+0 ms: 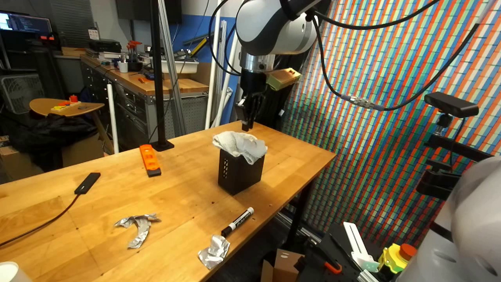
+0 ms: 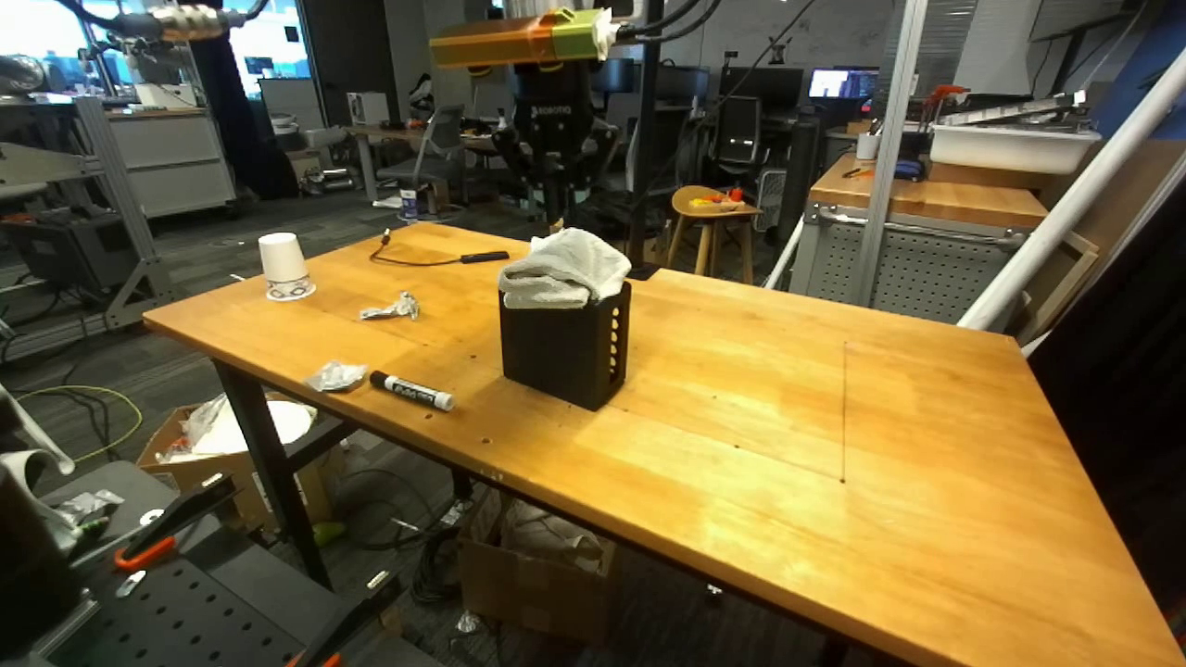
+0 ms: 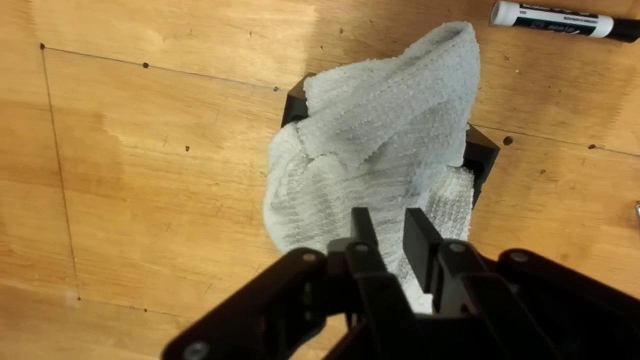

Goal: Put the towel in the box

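Left to right on a light-brown wooden table [image 1: 184, 188], in an exterior view: a white paper cup [image 1: 11, 273] is standing; a slim black corded device [image 1: 87, 183], a torn silver foil strip [image 1: 143, 226] and an orange dark-ended bar [image 1: 149, 158] are lying. A crumpled silver foil scrap [image 1: 214, 250] is resting just beside a black-and-white marker pen [image 1: 238, 222]. A black rectangular box [image 1: 246, 175] with a perforated side is standing upright. A pale grey-white cloth towel [image 1: 235, 143] is sitting bunched across its mouth, folds overhanging the rim, its depth inside being hidden. A black two-fingered gripper [image 3: 387, 215] is hanging above the towel, its fingers nearly closed, towel showing between them.
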